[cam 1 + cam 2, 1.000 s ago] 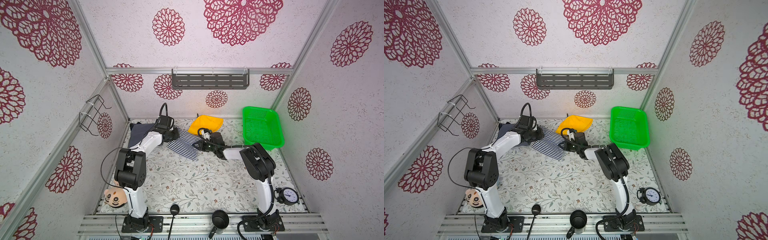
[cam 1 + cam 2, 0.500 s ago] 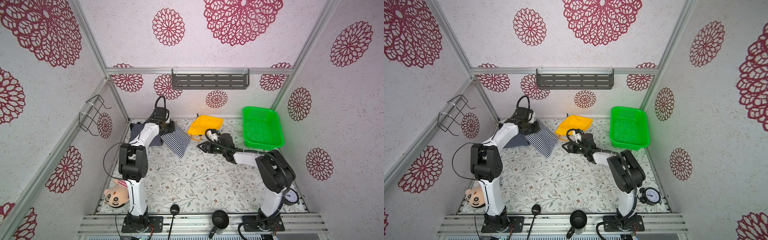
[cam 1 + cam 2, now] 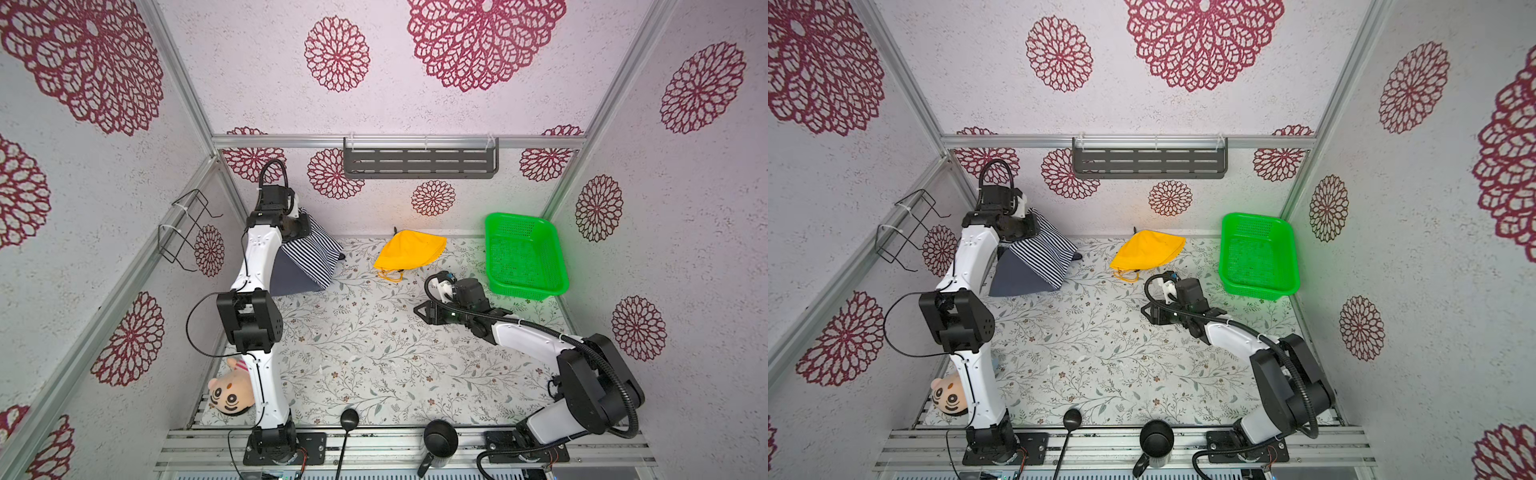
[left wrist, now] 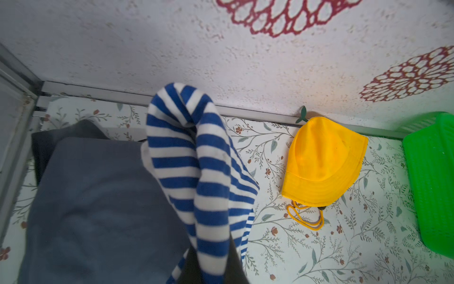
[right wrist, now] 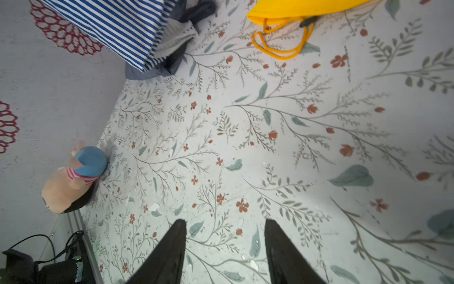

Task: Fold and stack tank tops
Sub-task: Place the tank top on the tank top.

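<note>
The navy-and-white striped tank top [image 3: 316,248] [image 3: 1045,249] hangs lifted in the back left corner, and my left gripper [image 3: 300,227] [image 3: 1026,226] is shut on its upper edge. In the left wrist view the striped cloth [image 4: 211,177] drapes over the left gripper [image 4: 212,261]. Its lower part trails onto the slate grey tank top [image 3: 291,277] [image 3: 1016,275] [image 4: 98,201], which lies folded on the table under it. My right gripper [image 3: 420,310] [image 3: 1148,311] [image 5: 224,221] is open and holds nothing, low over the bare table right of centre, well away from both tops.
A yellow hat [image 3: 411,251] lies at the back middle and a green basket [image 3: 524,254] at the back right. A plush toy [image 3: 231,391] sits by the left arm's base. A ladle [image 3: 349,419] and a black mug [image 3: 440,434] stand at the front edge.
My right gripper has let go of the striped top, opened and drawn back to the right. The left gripper has carried the striped top up and back into the left corner, over the grey top.
</note>
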Available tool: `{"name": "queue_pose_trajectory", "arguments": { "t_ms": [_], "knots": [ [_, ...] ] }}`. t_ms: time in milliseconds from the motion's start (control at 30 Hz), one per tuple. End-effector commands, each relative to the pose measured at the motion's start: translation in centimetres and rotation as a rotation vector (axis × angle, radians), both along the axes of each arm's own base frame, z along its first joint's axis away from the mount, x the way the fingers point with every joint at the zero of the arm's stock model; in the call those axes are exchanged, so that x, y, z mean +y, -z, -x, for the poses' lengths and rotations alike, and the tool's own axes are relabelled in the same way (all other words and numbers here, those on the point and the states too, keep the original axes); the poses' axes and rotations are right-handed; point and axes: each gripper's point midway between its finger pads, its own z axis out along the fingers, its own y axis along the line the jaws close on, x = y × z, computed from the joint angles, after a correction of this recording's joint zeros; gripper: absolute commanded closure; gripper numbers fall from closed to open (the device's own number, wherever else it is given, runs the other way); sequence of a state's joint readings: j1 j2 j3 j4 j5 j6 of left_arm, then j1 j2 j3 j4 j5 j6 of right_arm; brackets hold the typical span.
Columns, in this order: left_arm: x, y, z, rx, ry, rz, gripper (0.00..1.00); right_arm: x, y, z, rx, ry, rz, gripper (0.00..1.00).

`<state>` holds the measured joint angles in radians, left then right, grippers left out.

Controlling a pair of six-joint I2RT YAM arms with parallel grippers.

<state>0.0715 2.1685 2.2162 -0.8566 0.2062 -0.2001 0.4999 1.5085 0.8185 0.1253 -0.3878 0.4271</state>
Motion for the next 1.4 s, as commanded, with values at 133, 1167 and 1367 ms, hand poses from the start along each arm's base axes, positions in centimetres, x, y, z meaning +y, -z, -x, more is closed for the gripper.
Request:
{"name": "queue_pose_trajectory", "arguments": {
  "t_ms": [133,1167,1367],
  "knots": [
    [5.8,5.6,1.2,0.122,-0.091,-0.028,1.0,-2.0,-0.6,0.9,-0.036,0.032,0.083,0.46],
    [4.4,-1.3,12.6,-0.25,-0.395,-0.342,0.03,-21.2,-5.4,-0.2,-0.423,0.675,0.523,0.01],
    [5.3,3.8,20.5,-0.225,-0.52,-0.313,0.03,-25.6,-1.9,-1.3,-0.399,0.766,0.724,0.01]
  ]
}}
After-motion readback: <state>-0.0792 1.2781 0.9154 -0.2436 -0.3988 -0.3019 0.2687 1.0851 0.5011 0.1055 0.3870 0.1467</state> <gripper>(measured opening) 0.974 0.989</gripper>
